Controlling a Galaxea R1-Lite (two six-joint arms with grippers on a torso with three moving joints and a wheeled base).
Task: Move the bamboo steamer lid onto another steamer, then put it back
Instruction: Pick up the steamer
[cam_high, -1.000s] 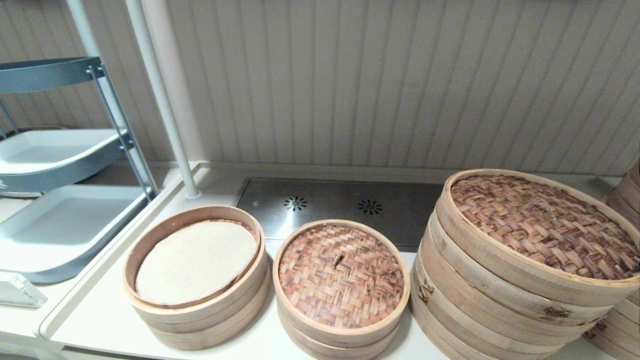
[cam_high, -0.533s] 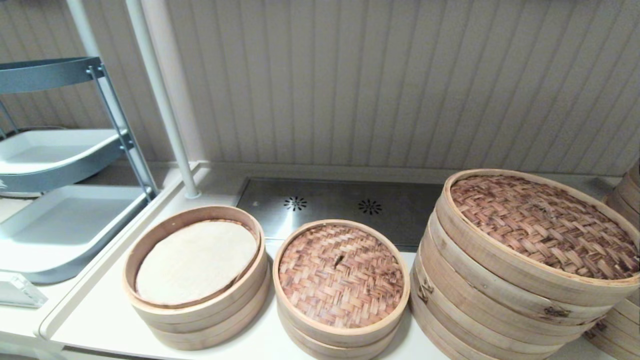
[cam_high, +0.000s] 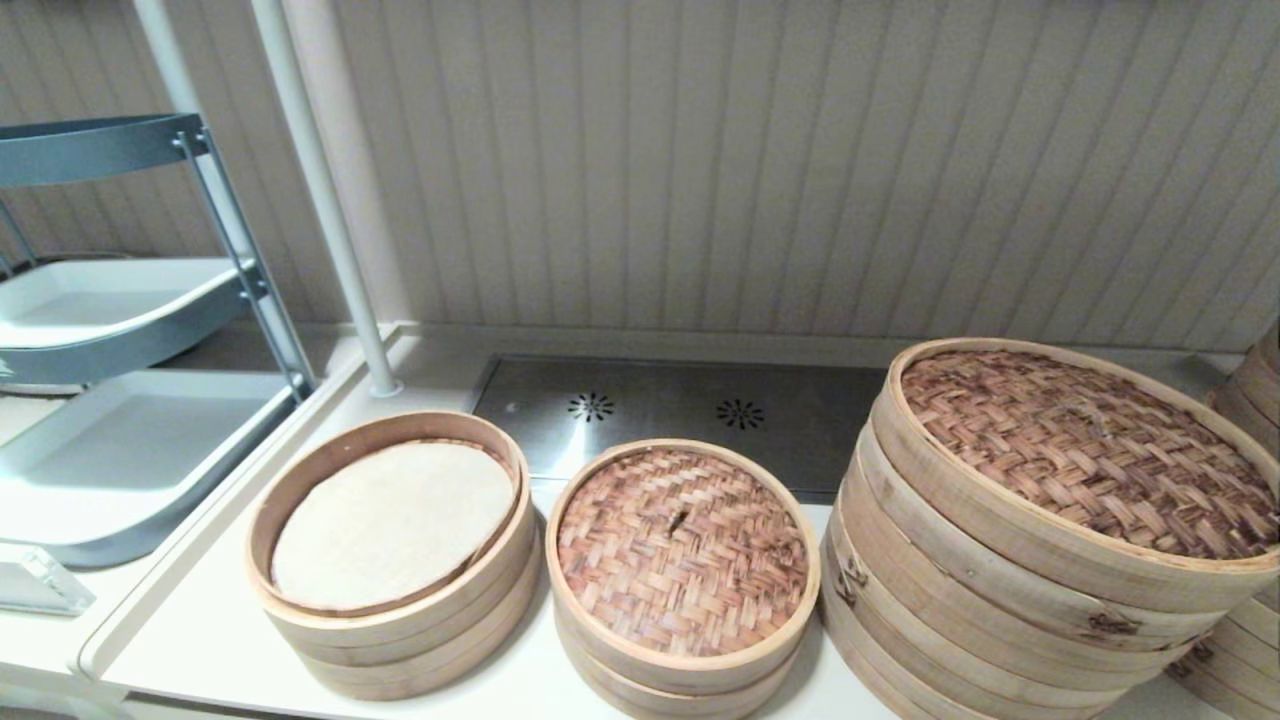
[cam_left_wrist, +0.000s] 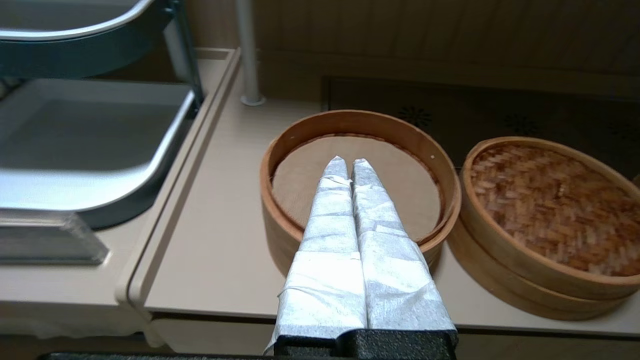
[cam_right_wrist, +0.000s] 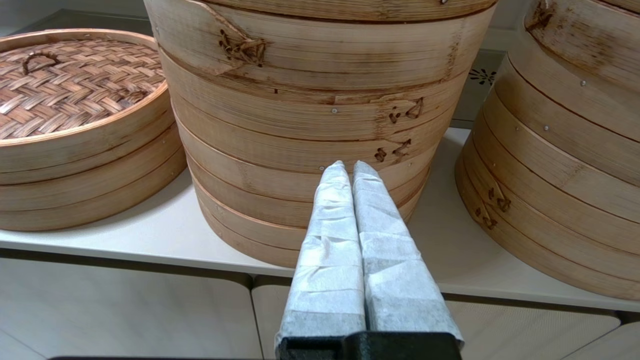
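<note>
The small bamboo steamer lid (cam_high: 682, 548), reddish-brown weave with a tiny centre loop, sits on a low basket at the counter's middle front; it also shows in the wrist views (cam_left_wrist: 555, 205) (cam_right_wrist: 65, 85). To its left stands the other small steamer (cam_high: 392, 545), a pale stack with a cream liner inside (cam_left_wrist: 350, 170). Neither gripper appears in the head view. My left gripper (cam_left_wrist: 350, 162) is shut and empty, held back from the counter's front edge and pointing at the open steamer. My right gripper (cam_right_wrist: 348, 166) is shut and empty, low before the large stack.
A very large steamer stack (cam_high: 1050, 530) with a big woven lid stands right of the small lid, with another stack (cam_right_wrist: 565, 150) further right. A steel drain plate (cam_high: 680, 415) lies behind. A grey rack with white trays (cam_high: 110, 440) and a white pole (cam_high: 325, 200) stand at the left.
</note>
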